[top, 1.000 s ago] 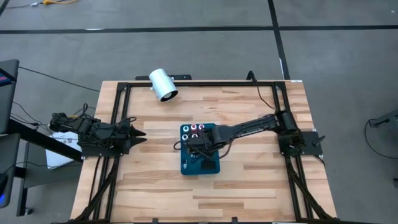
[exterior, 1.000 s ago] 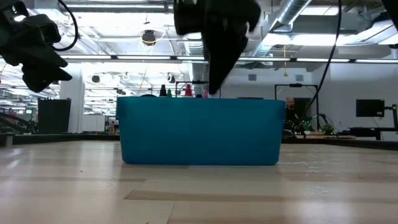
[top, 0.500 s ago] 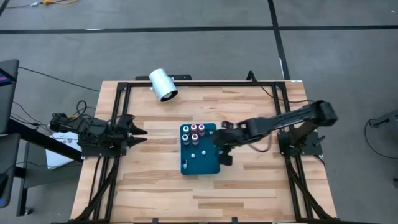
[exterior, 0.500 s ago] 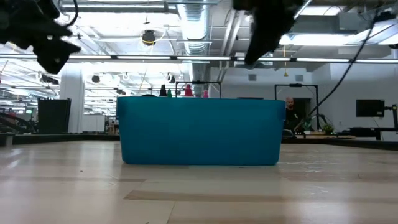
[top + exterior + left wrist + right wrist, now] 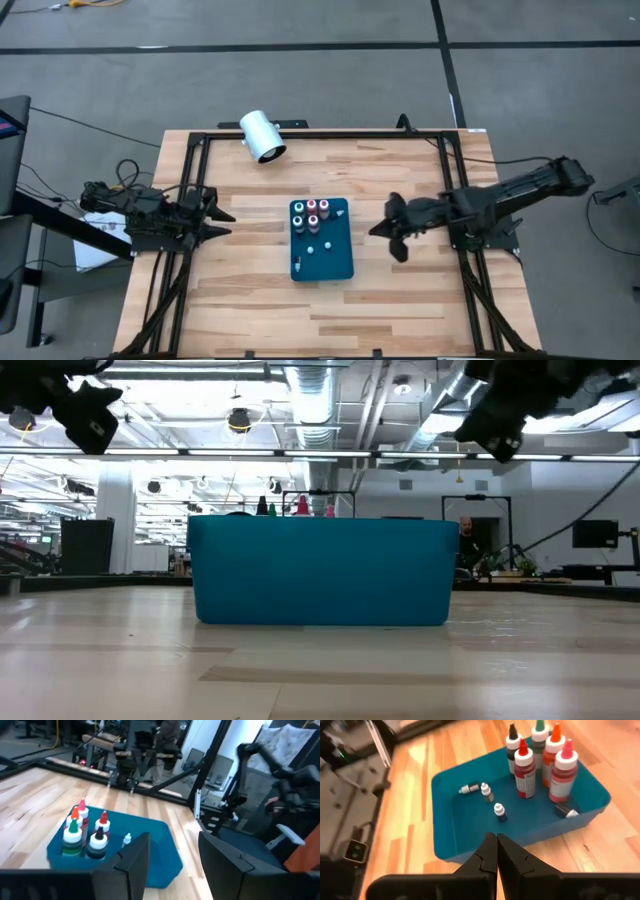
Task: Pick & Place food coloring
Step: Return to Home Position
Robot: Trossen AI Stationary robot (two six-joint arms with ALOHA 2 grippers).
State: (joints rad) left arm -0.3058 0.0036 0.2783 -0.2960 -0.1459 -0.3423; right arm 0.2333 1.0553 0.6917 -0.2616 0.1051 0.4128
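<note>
The pale wooden tabletop (image 5: 420,290) carried a flat blue rectangular plastic tray (image 5: 340,265) at its middle. The right tool (image 5: 385,228) hung just right of the tray, its fingers (image 5: 487,857) pressed together on nothing; the left tool (image 5: 218,216) waited at the left edge, partly open and empty. The tiny pale food coloring bottles (image 5: 499,811) sat scattered on the tray floor, beside taller upright bottles (image 5: 525,767) in its far-left corner. They looked light, stiff, smooth and easily tipped; best pinched across the body below the cap

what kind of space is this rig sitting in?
Probably an open-plan robotics lab or workshop: exposed ceiling ducts overhead, a person in the room beyond the blue bin, and a dark screen farther back.
</note>
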